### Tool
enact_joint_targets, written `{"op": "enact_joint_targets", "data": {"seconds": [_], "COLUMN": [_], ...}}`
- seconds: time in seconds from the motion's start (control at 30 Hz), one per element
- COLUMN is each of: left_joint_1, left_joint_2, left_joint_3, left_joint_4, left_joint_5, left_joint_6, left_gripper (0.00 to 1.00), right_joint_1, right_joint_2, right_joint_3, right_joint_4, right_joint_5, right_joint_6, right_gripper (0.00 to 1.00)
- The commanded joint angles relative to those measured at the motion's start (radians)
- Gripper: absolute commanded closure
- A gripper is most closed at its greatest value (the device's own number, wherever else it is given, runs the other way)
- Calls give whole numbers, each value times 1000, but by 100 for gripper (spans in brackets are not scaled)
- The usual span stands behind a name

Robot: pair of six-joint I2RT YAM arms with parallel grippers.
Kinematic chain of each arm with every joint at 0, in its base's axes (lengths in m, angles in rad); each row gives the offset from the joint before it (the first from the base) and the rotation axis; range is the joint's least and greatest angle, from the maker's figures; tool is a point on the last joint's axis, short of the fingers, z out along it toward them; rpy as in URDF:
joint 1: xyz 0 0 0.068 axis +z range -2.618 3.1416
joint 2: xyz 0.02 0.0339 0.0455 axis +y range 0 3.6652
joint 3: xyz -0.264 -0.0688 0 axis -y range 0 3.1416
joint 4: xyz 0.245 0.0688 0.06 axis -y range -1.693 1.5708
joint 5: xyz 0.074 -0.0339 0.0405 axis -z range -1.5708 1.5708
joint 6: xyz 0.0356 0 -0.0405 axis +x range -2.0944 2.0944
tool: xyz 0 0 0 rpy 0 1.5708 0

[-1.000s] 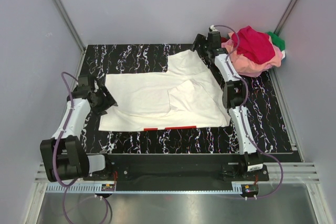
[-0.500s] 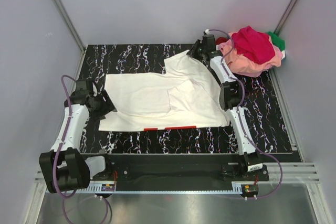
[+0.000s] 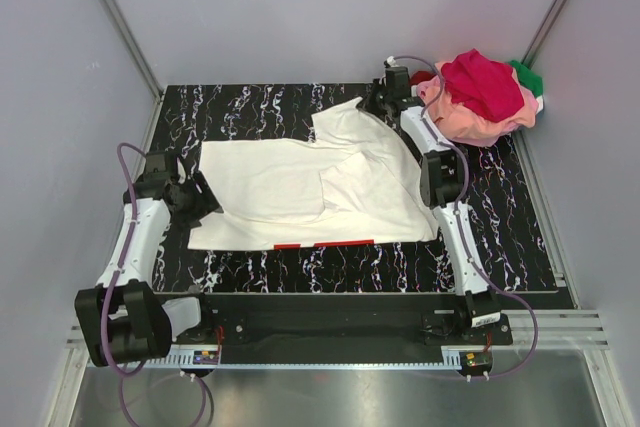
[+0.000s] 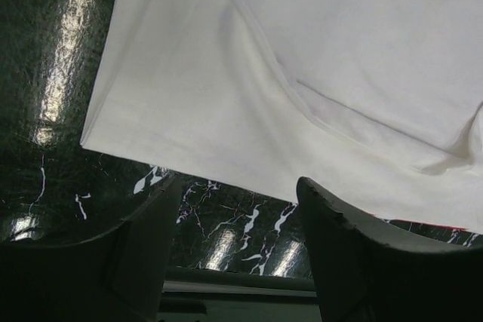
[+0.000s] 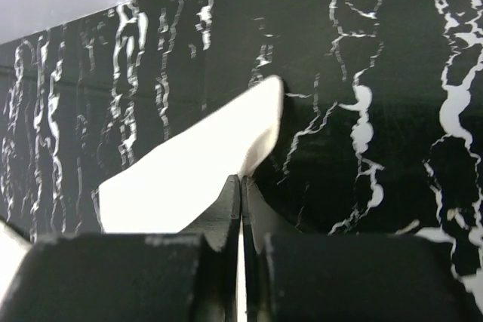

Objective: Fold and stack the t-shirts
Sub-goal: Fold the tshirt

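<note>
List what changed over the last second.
The right arm's jaws slid left along the far side and shut on the sleeve corner of the white t-shirt. The left arm drew back slightly toward the near edge, jaws open and empty. The shirt's body and the coloured t-shirt pile stayed put.

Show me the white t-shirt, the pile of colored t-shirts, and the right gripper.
white t-shirt (image 3: 280, 187), top external view, middle of its spread body.
pile of colored t-shirts (image 3: 480, 82), top external view, crumpled top of the heap.
right gripper (image 5: 240, 188), right wrist view, tips of its shut jaws pinching white cloth.
</note>
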Motion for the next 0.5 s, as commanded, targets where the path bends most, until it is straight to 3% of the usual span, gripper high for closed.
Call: {"op": "enact_joint_targets", "data": {"seconds": [0.0,0.1,0.23,0.47], "left_joint_1": [7,14,31,53], "left_joint_2": [22,131,298,738], "left_joint_3": [77,189,354,724], "left_joint_4": [72,112,168,201], "left_joint_5": [-10,-6,-1,-62], "left_joint_6": [-18,-67,-135,-155], "left_gripper": [32,33,33,36], "right_joint_1": [4,7,21,73], "right_joint_2": [-205,-328,-565,-860], "right_joint_3": [-41,-115,-370,-719], "right_joint_4": [50,21,52,40], "right_joint_5": [-32,-45,-72,-28], "right_joint_6": [-69,-100,-150,-223], "right_gripper": [100,100,100,100]}}
